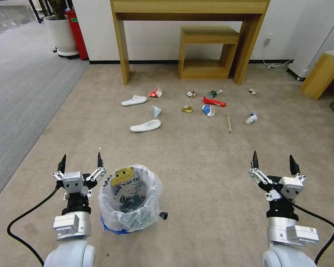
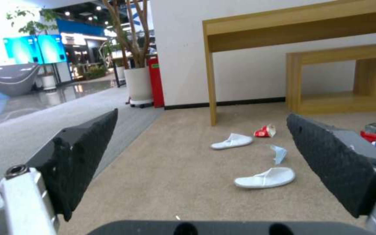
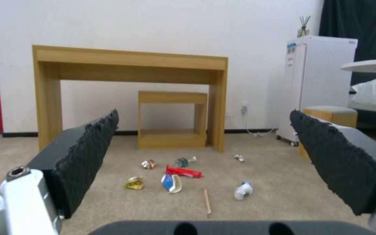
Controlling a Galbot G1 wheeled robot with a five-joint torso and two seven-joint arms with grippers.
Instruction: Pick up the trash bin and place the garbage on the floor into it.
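Observation:
The trash bin (image 1: 130,200), lined with a crinkled white bag printed with dark letters, stands on the beige carpet floor (image 1: 196,167) close in front of me. My left gripper (image 1: 80,161) hovers open just left of it, touching nothing. My right gripper (image 1: 274,161) is open too, far to the bin's right. The garbage lies farther ahead: two white slippers (image 1: 145,126) (image 2: 264,178), a red carton (image 1: 156,92) (image 2: 264,131), a red wrapper (image 1: 213,101) (image 3: 183,171), a small bottle (image 1: 213,93), a wooden stick (image 1: 228,122) (image 3: 207,201) and white-blue packets (image 1: 208,109).
A wooden desk (image 1: 189,9) with a low stool (image 1: 208,52) under it stands against the wall behind the litter. A potted plant (image 1: 61,33) and grey ribbed carpet (image 1: 18,96) lie to the left. A wooden bench (image 1: 323,74) and a white fridge (image 3: 316,85) are on the right.

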